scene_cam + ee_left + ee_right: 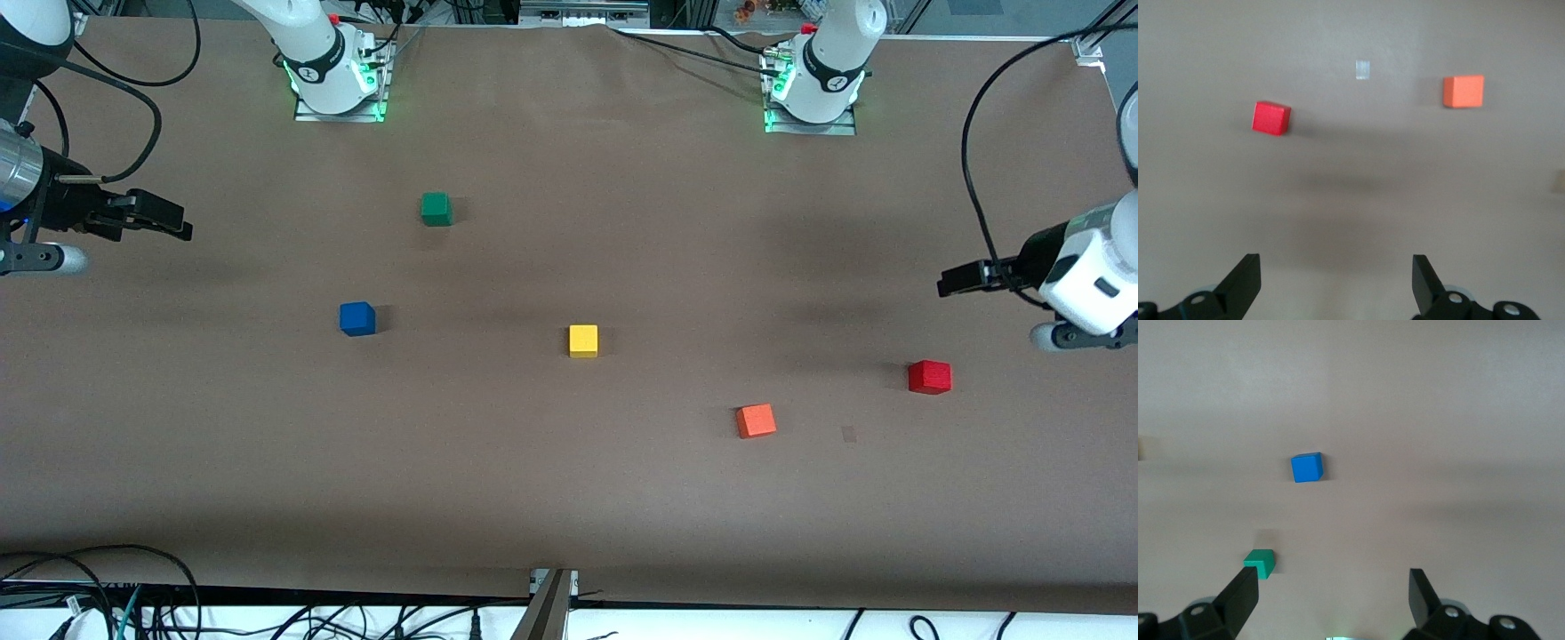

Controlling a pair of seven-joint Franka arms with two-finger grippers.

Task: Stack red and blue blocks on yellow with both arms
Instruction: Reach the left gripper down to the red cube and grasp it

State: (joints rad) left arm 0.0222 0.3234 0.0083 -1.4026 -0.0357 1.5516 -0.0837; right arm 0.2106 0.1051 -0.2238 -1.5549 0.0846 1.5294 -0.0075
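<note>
Orange cube (pixel 756 420) sits nearest the front camera, lying flat on the brown table (pixel 569 498), and it is no part of the job. Just beside it, toward the left arm's end and a little farther from the camera, sits the red block (pixel 929 377), with a small pale patch (pixel 849 434) on the covering between them. Yellow cube (pixel 583 340) rests near the middle of the table, alone, nothing touching it, nothing on top. Blue block (pixel 356 318) lies toward the right arm's end, well apart from the yellow one, and the green cube (pixel 436 209) stands farther from the camera than the blue, nearer the arm bases.

Left pincer (pixel 944 283) hangs over the table top toward its own end, fingers spread wide and holding nothing; its wrist view looks down on the red block (pixel 1271 118) and the orange cube (pixel 1463 91). Right pincer (pixel 184 228) hovers at its end, equally wide and bare, with the blue block (pixel 1307 467) and green cube (pixel 1260 561) below it.

Black cables (pixel 89 587) trail along the table's near edge.
</note>
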